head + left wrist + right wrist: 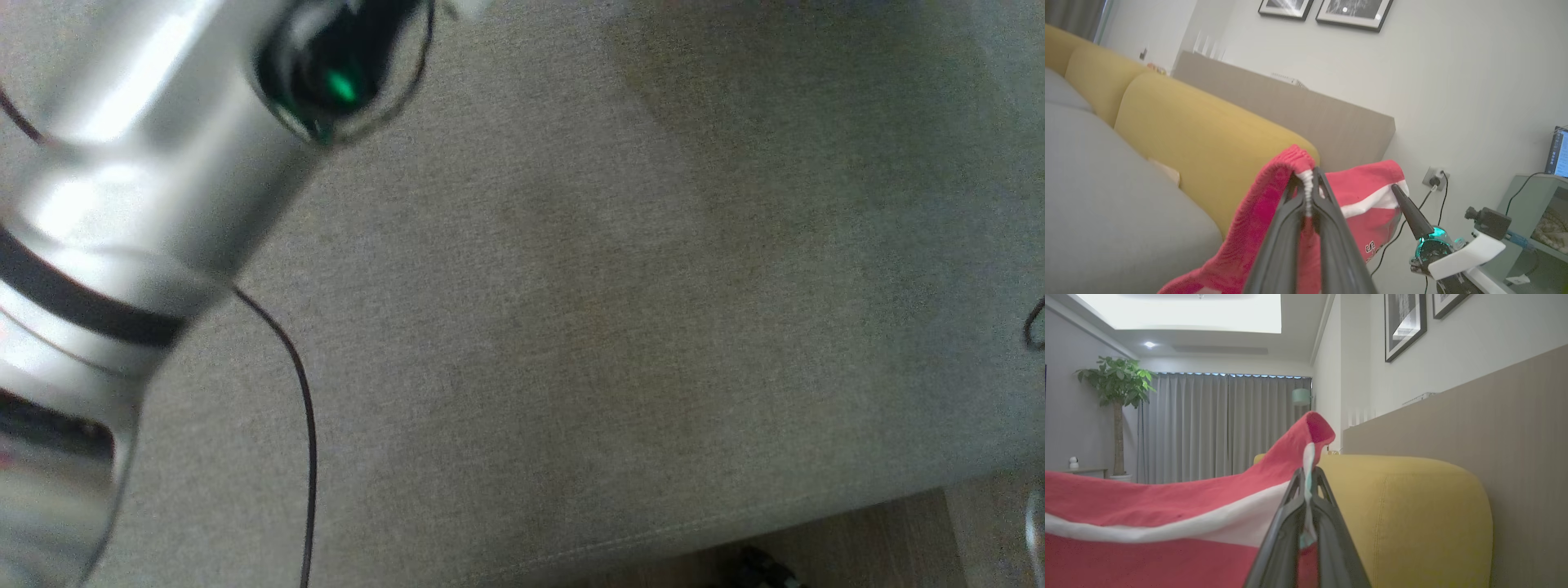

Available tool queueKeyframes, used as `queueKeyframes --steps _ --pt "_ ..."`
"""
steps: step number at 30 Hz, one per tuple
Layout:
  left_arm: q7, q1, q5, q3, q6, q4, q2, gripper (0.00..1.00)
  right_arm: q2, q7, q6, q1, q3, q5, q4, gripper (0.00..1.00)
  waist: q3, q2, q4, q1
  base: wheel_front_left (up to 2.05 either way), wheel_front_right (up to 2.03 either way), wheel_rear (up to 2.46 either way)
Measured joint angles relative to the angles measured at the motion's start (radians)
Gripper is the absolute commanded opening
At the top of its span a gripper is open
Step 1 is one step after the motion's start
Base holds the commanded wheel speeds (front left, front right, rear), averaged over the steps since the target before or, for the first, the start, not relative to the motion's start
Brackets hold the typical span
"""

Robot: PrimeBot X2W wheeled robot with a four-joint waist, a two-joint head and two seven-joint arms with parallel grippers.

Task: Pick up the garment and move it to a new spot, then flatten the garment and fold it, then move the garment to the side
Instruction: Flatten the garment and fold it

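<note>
The garment (1367, 196) is red with a white stripe and hangs stretched in the air between my two grippers. In the left wrist view my left gripper (1309, 177) is shut on a bunched red edge with white trim. To its right, my right gripper (1397, 190) pinches the other corner. The right wrist view has my right gripper (1308, 473) shut on that corner, and the garment (1167, 506) sags away to the left. A pale forearm (122, 204) with a green light crosses the upper left of the head view.
Below is the grey sofa seat (612, 286), with a thin black cable (306, 425) over it and wood floor (898, 531) at its front edge. Yellow backrest cushions (1200, 134) and a brown wall panel (1310, 114) stand behind. A wall socket (1433, 177) is to the right.
</note>
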Motion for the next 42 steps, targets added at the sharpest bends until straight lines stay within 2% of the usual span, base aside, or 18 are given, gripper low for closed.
queueKeyframes --steps 3,8,18,24,27,29,36,40,42 --pt "-0.007 0.080 0.000 -0.039 0.000 0.008 0.002 0.00 0.005 0.000 0.000 0.082 0.016 -0.002 0.006 0.00 0.009 0.0000 0.008 0.0000 0.00 0.00 0.00" --pt "-0.007 0.323 0.030 -0.030 0.000 0.003 0.007 0.00 0.063 0.000 0.000 0.294 0.027 0.006 0.014 0.00 0.021 0.0000 0.023 0.0000 0.00 0.00 0.00" --pt "-0.007 0.833 0.131 0.113 0.000 -0.190 0.027 0.00 0.165 0.000 0.000 0.678 -0.013 0.005 -0.184 0.00 -0.045 0.0000 0.023 -0.0001 0.00 0.00 0.00" --pt "-0.007 0.994 0.177 0.189 0.000 -0.299 0.027 0.00 0.206 0.013 0.000 0.834 -0.016 0.005 -0.301 0.00 -0.091 0.0001 0.025 -0.0001 0.00 0.00 0.00" --pt "-0.007 0.983 0.182 0.193 0.000 -0.322 0.023 0.00 0.209 0.040 0.000 0.819 -0.018 -0.009 -0.311 0.00 -0.091 0.0001 0.023 -0.0002 0.00 0.00 0.00" --pt "-0.007 0.944 0.193 0.195 0.000 -0.299 0.009 0.00 0.209 0.062 0.000 0.783 -0.023 -0.010 -0.268 0.00 -0.082 0.0001 0.021 -0.0001 0.00 0.00 0.00" --pt "-0.001 0.699 0.221 0.208 0.003 -0.062 -0.085 0.00 0.189 0.075 0.000 0.482 -0.041 -0.061 -0.004 0.00 -0.031 0.0000 0.006 -0.0001 0.00 0.00 0.00" --pt "0.003 0.600 0.249 0.213 0.007 0.073 -0.115 0.00 0.157 0.076 0.000 0.325 -0.021 -0.087 0.168 0.00 0.000 0.0000 -0.005 -0.0001 0.00 0.00 0.00" --pt "0.003 0.578 0.253 0.213 0.007 0.101 -0.120 0.00 0.154 0.075 0.000 0.292 -0.021 -0.087 0.209 0.00 0.008 0.0000 -0.007 -0.0001 0.00 0.00 0.00"
